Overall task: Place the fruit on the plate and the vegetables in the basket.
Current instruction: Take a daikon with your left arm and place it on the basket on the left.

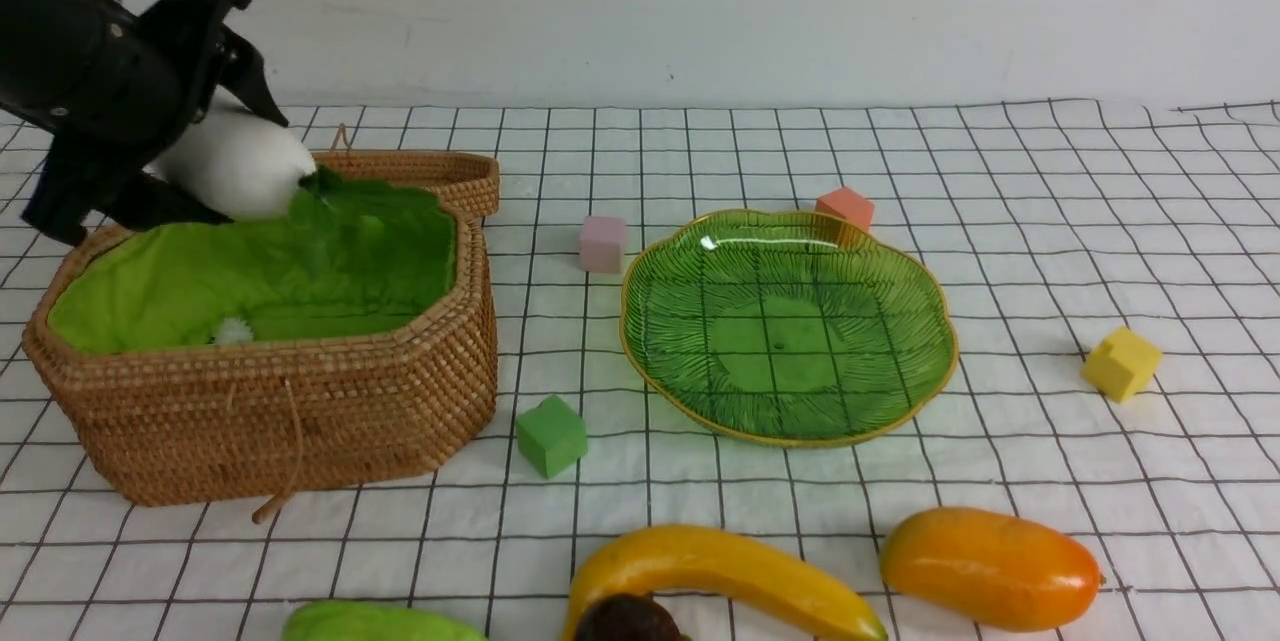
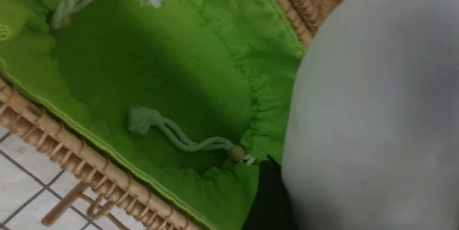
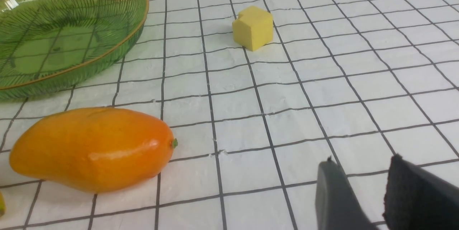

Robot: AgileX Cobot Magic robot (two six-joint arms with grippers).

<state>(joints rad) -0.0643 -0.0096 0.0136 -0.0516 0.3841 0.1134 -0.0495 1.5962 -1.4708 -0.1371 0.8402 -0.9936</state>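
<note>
Front: radish [image 1: 245, 166] clamped in the left gripper [image 1: 205, 146], above the far left rim of the basket [image 1: 300, 401]; shift inward before letting go. Left wrist: lower toward the green lining [image 2: 150, 61]. Right wrist: right gripper [image 3: 373, 194] slightly parted, empty.

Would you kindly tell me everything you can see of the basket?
The basket is tan woven wicker, oblong with cut corners, lined in green cloth with white tasselled drawstrings. Its lid lies open behind. It stands at the left on the checked tablecloth. The left gripper holds a white radish over its far rim, leaves over the green cloth.
</note>
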